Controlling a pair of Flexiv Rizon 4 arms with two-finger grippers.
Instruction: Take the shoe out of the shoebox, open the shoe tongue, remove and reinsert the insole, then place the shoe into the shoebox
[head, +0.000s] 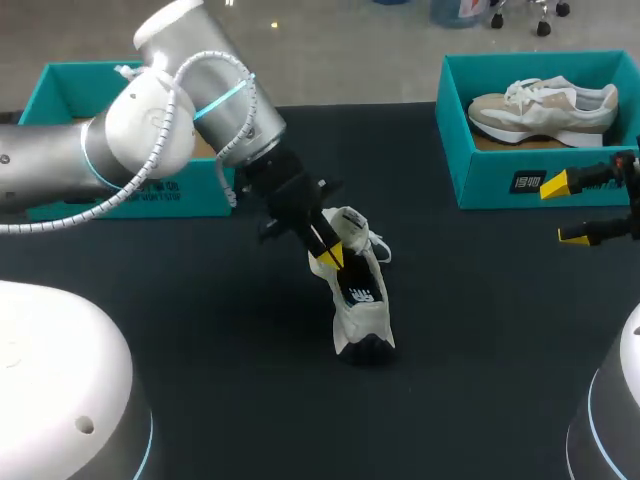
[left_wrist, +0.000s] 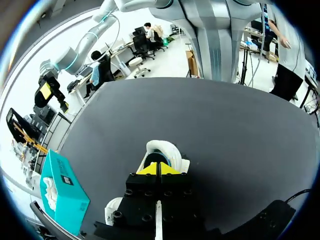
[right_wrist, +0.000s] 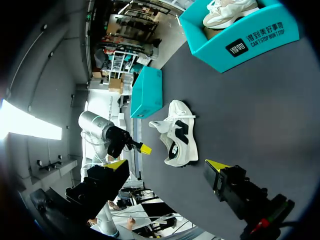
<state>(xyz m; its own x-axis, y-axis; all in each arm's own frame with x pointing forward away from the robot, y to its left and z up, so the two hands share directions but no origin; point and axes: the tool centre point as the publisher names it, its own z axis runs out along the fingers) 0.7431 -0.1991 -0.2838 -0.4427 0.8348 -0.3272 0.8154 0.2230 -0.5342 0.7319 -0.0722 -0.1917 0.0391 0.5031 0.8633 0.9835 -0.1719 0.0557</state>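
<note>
**Shoe out of the box, left pincer at its opening**

A pale shoe (head: 362, 295) lies flat on its sole near the middle of the dark surface (head: 480, 340). Its opening is turned toward the left pincer (head: 327, 250), whose yellow tips are pressed together right at that opening. The left wrist view shows no gap between the tips. Whether a thin fold of tongue or insole is caught between them cannot be told.

The pose suggests the tongue or insole step is in hand, with the shoe lying so its inside is within reach. The right pincer (head: 566, 210) hangs at the surface's right side, well apart from the shoe. Its fingers are spread wide and hold nothing, and it seems placed to steady the shoe if needed.

A teal shoebox (head: 60, 78) sits at the rear left behind the left arm, and is probably where the shoe will go back. A second teal box (head: 500, 175) at the rear right holds another pale shoe (head: 545, 108). The surface itself is a plain, matte black sheet.
</note>
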